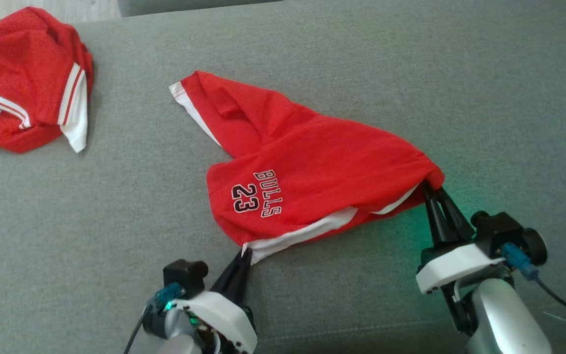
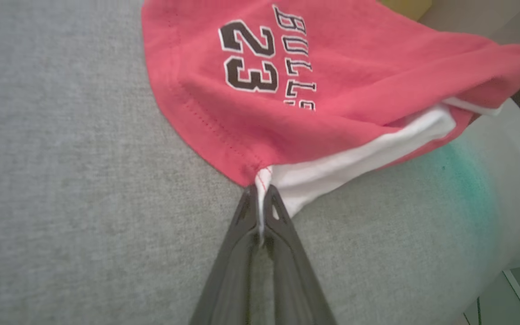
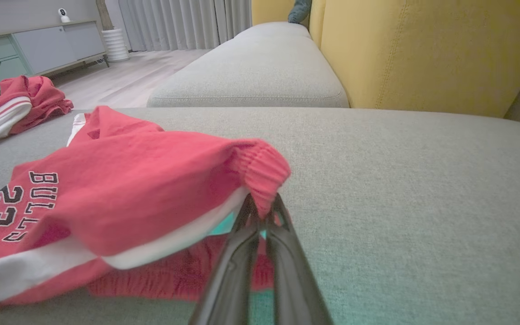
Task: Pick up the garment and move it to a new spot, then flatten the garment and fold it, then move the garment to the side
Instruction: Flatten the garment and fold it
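1. Nearest the front edge of the grey sofa cushion (image 1: 410,73), the left gripper (image 1: 245,252) has its two dark fingers pinched together on the white-trimmed hem corner of the red shorts (image 1: 312,162). The left wrist view shows that corner squeezed between the tips (image 2: 260,192).
2. To its right and slightly farther in, the right gripper (image 1: 430,188) is clamped on the ribbed red waistband end of the shorts. In the right wrist view the band bunches over the fingertips (image 3: 262,205). A green glow (image 1: 406,226) lies on the cushion just beside this gripper.
3. The shorts lie in the middle of the cushion, drawn between the two grips. The edge with the white stripe spans from one gripper to the other and is lifted a little.
4. Their long axis runs diagonally from the waistband end near the front right toward the far left. One leg, edged in white, points toward the far left corner.
5. The black "BULLS 23" print (image 1: 257,192) sits on the near leg and lies sideways to the front edge.
6. Well apart, at the far left corner, a second red-and-white garment (image 1: 27,83) lies crumpled.
7. Beyond the cushion, the right wrist view shows another grey seat (image 3: 251,72) and a yellow backrest (image 3: 422,54).
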Controlling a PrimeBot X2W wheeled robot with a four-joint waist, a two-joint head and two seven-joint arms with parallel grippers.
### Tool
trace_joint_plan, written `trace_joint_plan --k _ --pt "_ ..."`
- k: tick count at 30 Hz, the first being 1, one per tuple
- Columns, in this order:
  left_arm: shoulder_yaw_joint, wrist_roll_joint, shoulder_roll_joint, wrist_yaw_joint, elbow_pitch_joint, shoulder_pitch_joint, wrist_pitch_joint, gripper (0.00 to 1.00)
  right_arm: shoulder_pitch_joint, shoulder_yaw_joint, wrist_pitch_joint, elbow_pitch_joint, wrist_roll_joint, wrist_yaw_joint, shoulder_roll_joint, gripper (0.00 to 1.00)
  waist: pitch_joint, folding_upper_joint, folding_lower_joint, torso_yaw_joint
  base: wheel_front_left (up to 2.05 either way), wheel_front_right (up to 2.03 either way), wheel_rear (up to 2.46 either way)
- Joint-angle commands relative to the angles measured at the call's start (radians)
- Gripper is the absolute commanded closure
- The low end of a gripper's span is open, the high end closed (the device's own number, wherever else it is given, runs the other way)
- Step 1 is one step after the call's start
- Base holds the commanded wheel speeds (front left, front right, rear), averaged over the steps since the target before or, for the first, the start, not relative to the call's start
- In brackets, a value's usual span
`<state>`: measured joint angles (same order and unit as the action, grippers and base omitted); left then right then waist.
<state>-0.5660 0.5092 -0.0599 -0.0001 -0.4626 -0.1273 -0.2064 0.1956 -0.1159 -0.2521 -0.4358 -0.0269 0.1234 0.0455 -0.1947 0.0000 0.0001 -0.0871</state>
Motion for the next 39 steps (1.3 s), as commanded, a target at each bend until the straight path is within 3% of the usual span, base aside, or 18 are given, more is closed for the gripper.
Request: trace_joint_plan --k 1,7,17,23,28,32,39 --pt "0.034 0.003 0.0 0.001 0.036 -0.022 -0.017 1.0 0.026 -0.013 -0.01 0.038 -0.009 0.007 0.005 1.0 0.004 0.0 -0.0001 0.003 0.0 0.0 0.0" --pt "0.091 -0.032 -0.035 0.037 0.153 -0.032 -0.048 1.0 0.014 0.007 -0.01 0.105 -0.022 0.007 0.005 1.0 0.041 0.0 -0.0001 0.021 0.0 0.0 0.0" --pt "0.199 -0.119 -0.111 0.088 0.497 -0.034 -0.055 1.0 -0.051 0.004 -0.007 0.318 -0.049 0.007 0.005 1.0 0.168 0.0 -0.0001 0.033 0.0 0.0 0.0" --pt "0.229 -0.169 -0.17 0.106 0.7 -0.056 -0.037 1.0 -0.098 -0.058 0.072 0.522 -0.039 0.007 0.01 1.0 0.218 0.0 -0.0001 0.026 0.0 0.0 0.0" --pt "0.245 -0.207 -0.224 0.108 0.833 -0.115 0.034 1.0 -0.108 -0.081 0.155 0.695 -0.03 0.007 0.061 1.0 0.225 0.0 -0.0001 0.021 0.0 0.0 0.0" --pt "0.274 -0.197 -0.259 0.09 0.837 -0.207 0.099 1.0 -0.071 -0.072 0.228 0.749 -0.056 0.007 0.101 1.0 0.202 0.0 -0.0001 0.028 0.0 0.0 0.0" --pt "0.286 -0.169 -0.289 0.024 0.604 -0.42 0.167 1.0 0.152 -0.134 0.293 0.553 -0.137 0.007 0.147 1.0 0.083 0.0 -0.0001 0.037 0.0 0.0 0.0"
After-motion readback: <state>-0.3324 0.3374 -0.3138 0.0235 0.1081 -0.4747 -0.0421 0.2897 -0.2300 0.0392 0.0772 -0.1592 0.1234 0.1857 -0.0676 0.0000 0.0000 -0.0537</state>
